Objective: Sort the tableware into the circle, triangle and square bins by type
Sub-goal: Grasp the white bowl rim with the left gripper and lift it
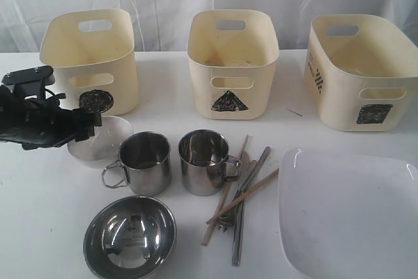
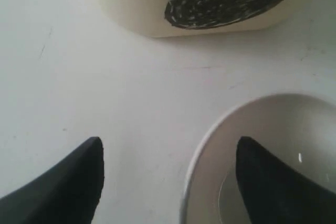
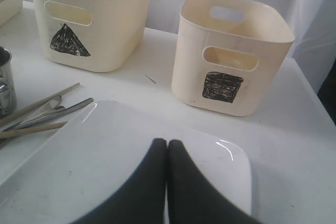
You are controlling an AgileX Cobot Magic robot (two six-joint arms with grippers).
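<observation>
Small white bowl sits on the table, just in front of the circle bin. Left gripper is spread wide astride its rim, one finger inside, nothing grasped yet. Right gripper is clenched empty over the plate.

Progress looks nil: no bin shows anything inside.

Left to sort:
- 2 steel mugs
- 1 steel bowl
- 1 white bowl
- 1 plate
- 2 chopsticks
- cutlery, count unclear

3 bins, incl. triangle bin and square bin.

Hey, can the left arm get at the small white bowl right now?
Probably yes. The left tool is open and straddles the rim of the small white bowl, one finger over its inside, the other outside over bare table. Nothing lies between them.
</observation>
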